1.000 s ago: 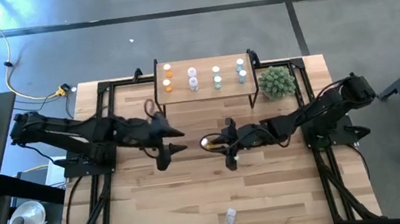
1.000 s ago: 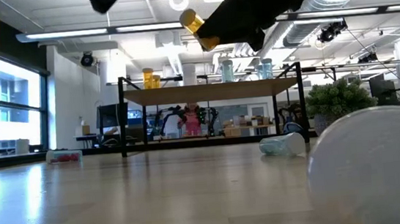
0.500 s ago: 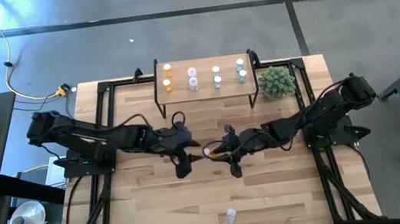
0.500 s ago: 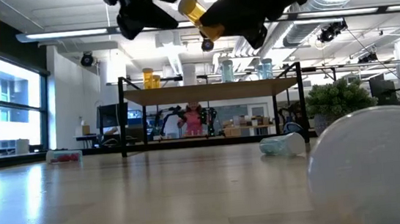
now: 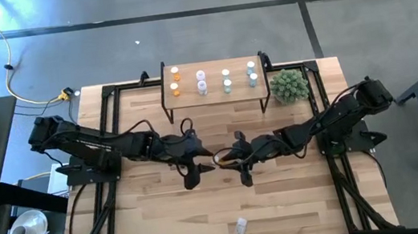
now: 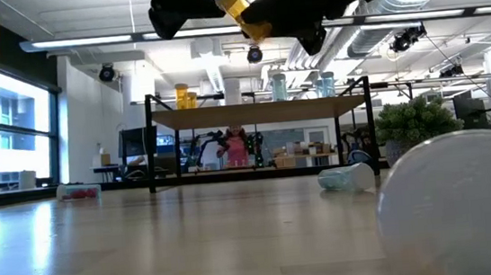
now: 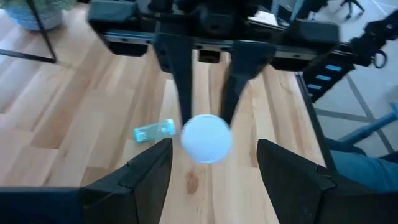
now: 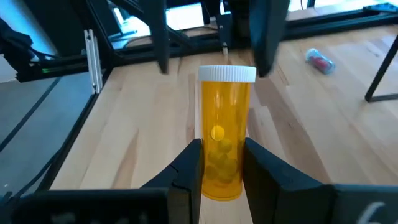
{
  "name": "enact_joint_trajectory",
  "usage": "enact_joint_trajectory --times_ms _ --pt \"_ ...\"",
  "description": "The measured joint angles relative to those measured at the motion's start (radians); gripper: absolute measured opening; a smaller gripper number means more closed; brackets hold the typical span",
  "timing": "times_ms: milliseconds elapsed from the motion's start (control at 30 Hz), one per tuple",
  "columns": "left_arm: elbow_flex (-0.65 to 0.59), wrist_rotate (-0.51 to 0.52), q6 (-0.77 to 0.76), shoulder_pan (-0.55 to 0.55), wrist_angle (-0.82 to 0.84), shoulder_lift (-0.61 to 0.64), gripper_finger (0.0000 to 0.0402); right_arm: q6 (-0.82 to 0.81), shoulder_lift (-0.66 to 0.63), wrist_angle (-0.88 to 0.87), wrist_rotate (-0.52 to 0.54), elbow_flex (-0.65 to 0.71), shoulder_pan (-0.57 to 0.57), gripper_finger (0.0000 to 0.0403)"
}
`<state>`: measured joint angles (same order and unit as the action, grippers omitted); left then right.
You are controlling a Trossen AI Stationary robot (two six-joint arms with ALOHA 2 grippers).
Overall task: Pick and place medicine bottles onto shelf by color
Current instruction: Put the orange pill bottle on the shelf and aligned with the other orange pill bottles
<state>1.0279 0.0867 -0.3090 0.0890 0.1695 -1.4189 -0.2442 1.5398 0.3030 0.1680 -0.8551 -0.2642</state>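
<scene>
Right fingers point(image 8: 217, 163): clenched on the orange bottle point(image 8: 225, 127), mid-surface.
Left fingers point(image 7: 211, 158): spread, facing its cap.
Risk: bottle drops if handover mistimed.

Orange bottle point(image 8: 225, 132) translucent glossy plastic; tabletop point(image 5: 284, 196) pale matt wood.

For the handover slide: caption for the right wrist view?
Right hand shut on an orange bottle, white cap toward the open left hand.

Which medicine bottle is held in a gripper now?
The orange bottle, clamped in the right gripper in mid-air. The others stand on the shelf or lie on the table.
</scene>
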Motion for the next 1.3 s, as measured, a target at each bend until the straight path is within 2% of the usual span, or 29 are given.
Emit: enact_joint_trajectory --times_ms 500,1033,1300 --pt "0.000 0.011 -0.002 -0.004 -0.052 0.000 0.0219 0.044 0.000 0.061 0.003 0.000 0.000 0.0074" --pt "0.000 0.003 0.006 -0.003 -0.062 0.000 0.0161 0.045 0.000 0.061 0.003 0.000 0.000 0.0074" --pt "0.000 0.000 0.006 -0.003 -0.062 0.000 0.0153 0.047 0.000 0.079 0.003 0.000 0.000 0.0074"
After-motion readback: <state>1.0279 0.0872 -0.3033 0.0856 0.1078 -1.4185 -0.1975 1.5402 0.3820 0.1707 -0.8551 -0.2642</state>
